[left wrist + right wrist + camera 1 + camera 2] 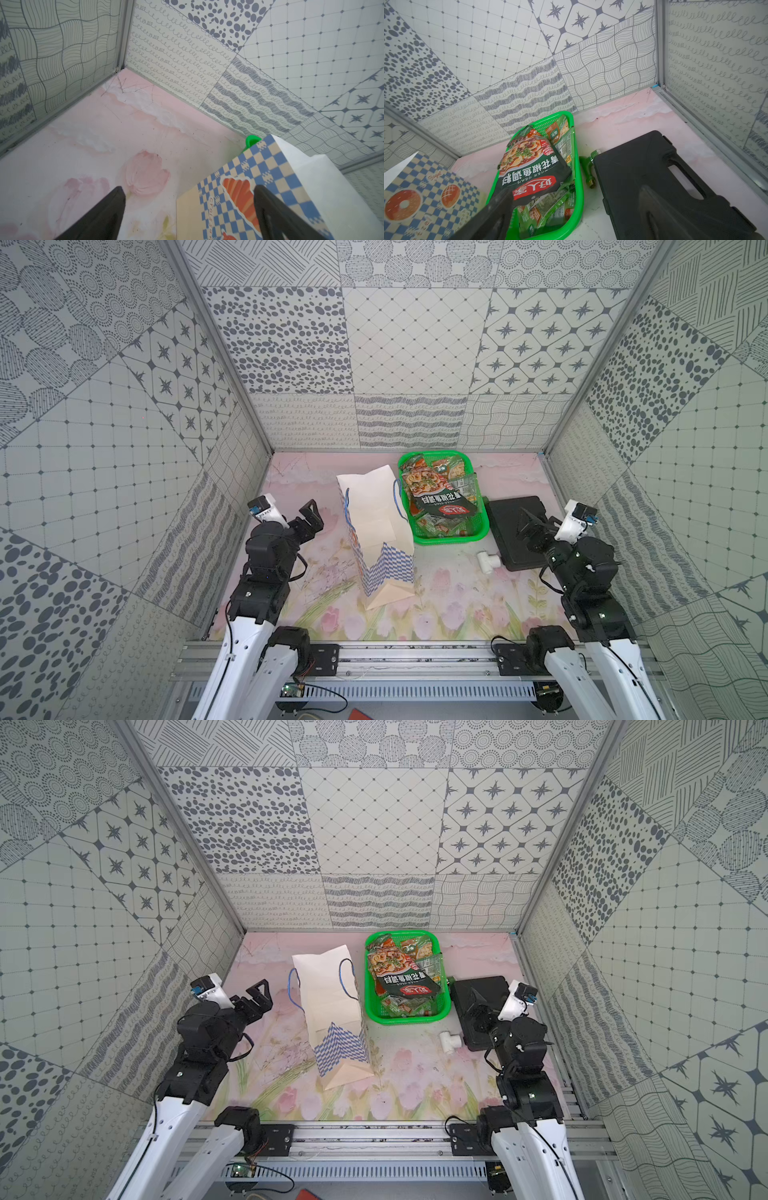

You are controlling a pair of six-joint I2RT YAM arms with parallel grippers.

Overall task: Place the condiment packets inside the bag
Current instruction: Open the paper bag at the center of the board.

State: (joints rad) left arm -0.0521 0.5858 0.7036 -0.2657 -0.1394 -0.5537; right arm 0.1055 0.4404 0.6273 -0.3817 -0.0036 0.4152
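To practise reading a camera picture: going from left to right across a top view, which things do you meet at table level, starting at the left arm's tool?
left tool → bag → green basket holding the condiment packets → black case

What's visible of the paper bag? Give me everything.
The bag is creased white paper with a blue-and-white checkered lower band and thin blue cord handles. Its wide faces carry orange pastry prints, a croissant on one. It sits midway across the table, base end toward the robot, beside the green basket on the left arm's side; whether they touch is unclear. Its open mouth shows. Whether it stands or lies on its side I cannot tell. Nothing grips it.
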